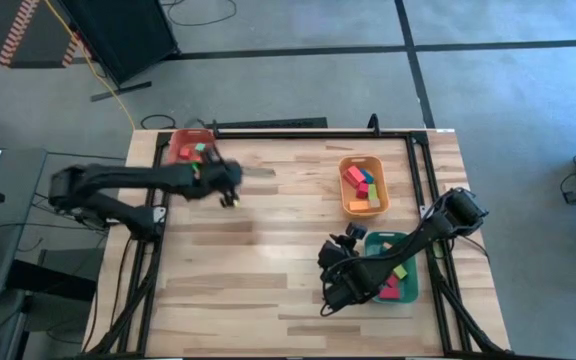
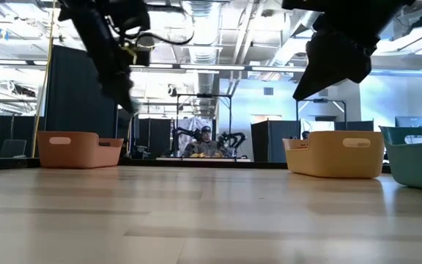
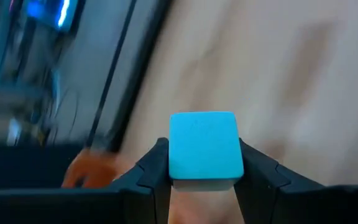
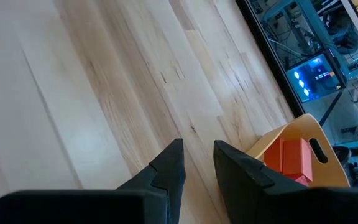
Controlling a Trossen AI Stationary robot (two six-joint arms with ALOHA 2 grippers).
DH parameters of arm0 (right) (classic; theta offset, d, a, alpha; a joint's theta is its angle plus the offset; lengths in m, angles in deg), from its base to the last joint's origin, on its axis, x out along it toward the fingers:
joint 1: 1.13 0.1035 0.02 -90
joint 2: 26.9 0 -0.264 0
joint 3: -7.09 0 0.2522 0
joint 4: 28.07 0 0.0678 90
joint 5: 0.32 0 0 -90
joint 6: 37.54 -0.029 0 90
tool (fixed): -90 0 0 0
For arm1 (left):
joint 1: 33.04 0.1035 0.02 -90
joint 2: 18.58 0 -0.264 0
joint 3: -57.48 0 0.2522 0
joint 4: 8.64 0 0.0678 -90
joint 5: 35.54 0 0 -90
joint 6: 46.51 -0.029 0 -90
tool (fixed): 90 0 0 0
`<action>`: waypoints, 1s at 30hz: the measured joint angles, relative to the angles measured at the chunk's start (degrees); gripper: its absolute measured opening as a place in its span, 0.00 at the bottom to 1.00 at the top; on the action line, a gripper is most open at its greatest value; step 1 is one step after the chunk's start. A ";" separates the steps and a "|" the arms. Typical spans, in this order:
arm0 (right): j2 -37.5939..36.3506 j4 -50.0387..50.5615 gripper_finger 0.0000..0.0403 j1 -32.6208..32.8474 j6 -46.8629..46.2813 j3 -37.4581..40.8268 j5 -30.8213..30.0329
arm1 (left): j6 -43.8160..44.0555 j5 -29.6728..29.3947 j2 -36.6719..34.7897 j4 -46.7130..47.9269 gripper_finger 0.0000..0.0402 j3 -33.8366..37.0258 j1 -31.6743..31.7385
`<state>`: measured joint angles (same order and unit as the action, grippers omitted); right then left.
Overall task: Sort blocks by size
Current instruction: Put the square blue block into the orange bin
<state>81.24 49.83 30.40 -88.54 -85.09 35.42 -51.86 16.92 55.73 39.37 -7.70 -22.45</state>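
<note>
My left gripper (image 1: 230, 192) is shut on a teal block (image 3: 204, 148), above the table just near and right of the red-orange tray (image 1: 190, 150), which holds green and red blocks. My right gripper (image 4: 197, 158) hangs empty above the bare wood left of the green tray (image 1: 393, 265), its fingers a narrow gap apart. The green tray holds red, yellow and green blocks. The orange tray (image 1: 363, 185) holds red, orange and teal blocks. My left gripper pinches the teal block by two opposite sides (image 3: 174, 163), between its two fingers. The block's broad face (image 3: 204, 143) shows above the fingertips. It is lifted clear of the table.
The three trays also stand in the low view: red-orange at the left (image 2: 68, 150), orange (image 2: 335, 154) and green (image 2: 416, 161) at the right. Bare wood lies across the table's middle and near side (image 1: 258, 280). A black frame rail (image 1: 298, 132) runs along the far edge.
</note>
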 joint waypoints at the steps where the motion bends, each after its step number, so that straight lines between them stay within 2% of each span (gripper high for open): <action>1: 0.00 -0.03 0.31 -0.01 0.00 0.00 -0.01 | -0.03 -0.07 -1.65 2.07 0.31 0.00 2.34; 8: 0.00 -0.05 0.30 -0.04 0.00 0.00 -0.02 | -3.56 0.29 -8.66 10.11 0.31 0.00 20.53; 12: 0.00 -0.04 0.30 -0.04 0.00 0.00 -0.02 | -6.46 8.04 -8.60 11.35 0.32 0.35 29.26; 15: 0.00 -0.06 0.30 -0.04 0.00 0.00 -0.02 | -8.41 9.68 -8.60 11.12 0.32 1.41 33.76; 19: 0.00 -0.07 0.30 -0.04 -0.04 0.00 0.00 | -10.08 11.68 -8.60 10.82 0.32 3.26 38.66; 24: 0.00 -0.10 0.30 -0.04 -0.08 0.00 -0.02 | -10.78 20.40 -8.60 8.97 0.32 6.55 42.20; 30: 0.00 -0.50 0.30 -0.04 -0.15 0.00 -0.02 | -10.42 20.98 -8.60 7.14 0.38 8.24 42.74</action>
<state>81.24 49.32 30.35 -88.69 -85.09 35.40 -62.28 37.90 47.13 46.51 0.54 20.28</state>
